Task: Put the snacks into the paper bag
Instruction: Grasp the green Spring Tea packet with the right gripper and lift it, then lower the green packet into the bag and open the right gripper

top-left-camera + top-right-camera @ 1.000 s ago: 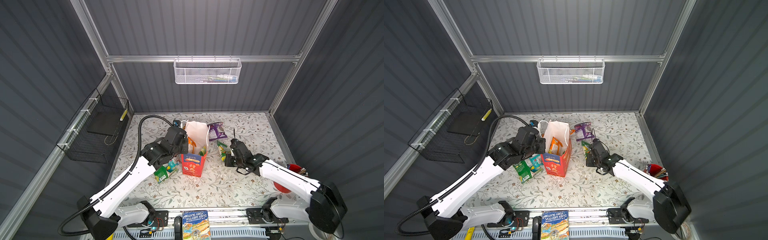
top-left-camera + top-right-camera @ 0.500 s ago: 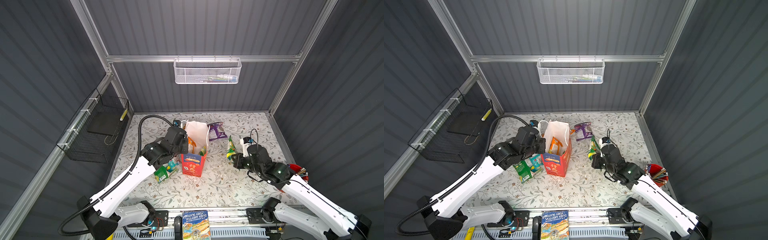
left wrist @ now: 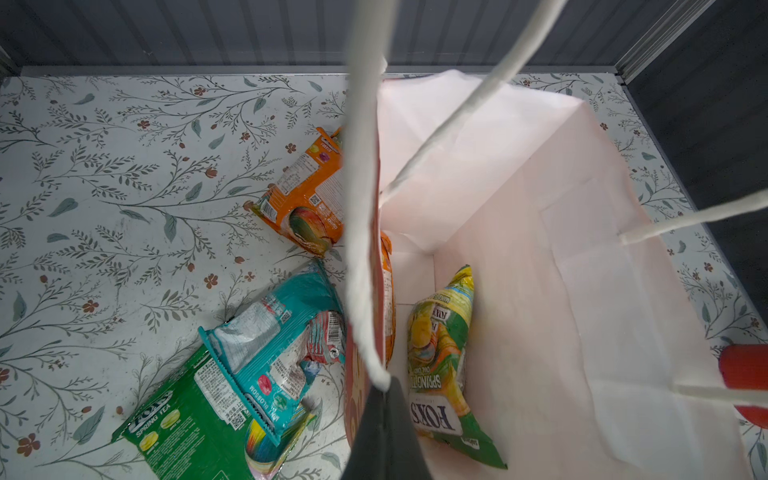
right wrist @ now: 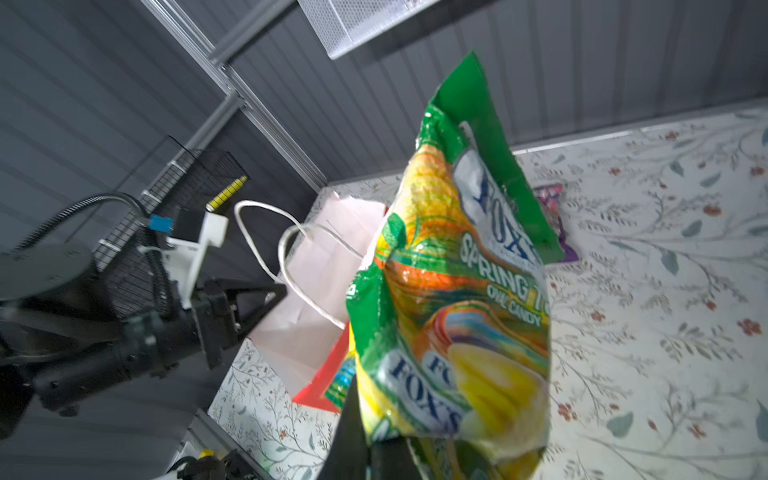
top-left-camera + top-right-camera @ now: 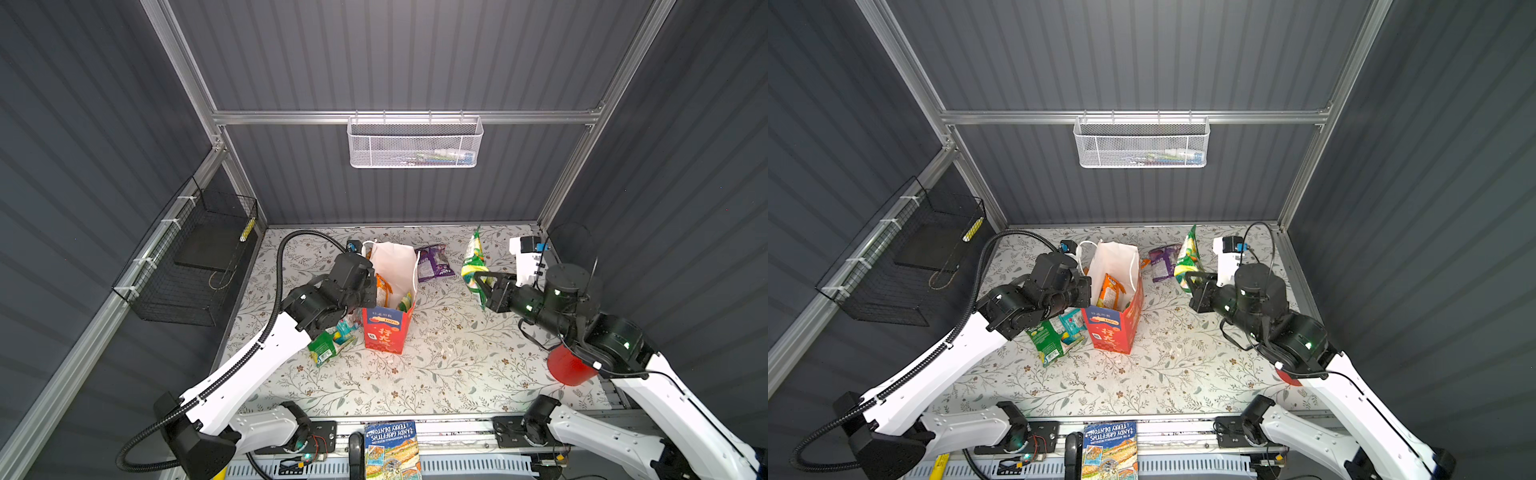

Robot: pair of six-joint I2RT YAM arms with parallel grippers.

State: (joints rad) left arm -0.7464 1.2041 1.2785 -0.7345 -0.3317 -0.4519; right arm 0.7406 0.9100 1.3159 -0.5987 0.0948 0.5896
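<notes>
Above the floral counter [image 5: 415,374], in both top views the left hand [image 5: 371,291], arm stretching forward, is pinching the paper bag [image 5: 386,336] rim. Right of the bag, the raised right hand [image 5: 478,286] is clamping a green-yellow packet [image 5: 473,257]. Left wrist: a second packet [image 3: 442,353] is lying inside the bag. Right wrist: the clamped packet is standing upright.

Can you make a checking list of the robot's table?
Surface: floral table, no spills seen.
Job's things: paper bag upright, open, orange packet inside; purple packet on the table beyond it; green packet and teal packet at its left.
Clutter: red cup; book at front edge.
Hands: left hand shut on the bag's rim; right hand shut on green-yellow packet, aloft.
Cables: black hose arches over left arm.
Surroundings: white mesh basket, back wall; black wire basket, left wall.
</notes>
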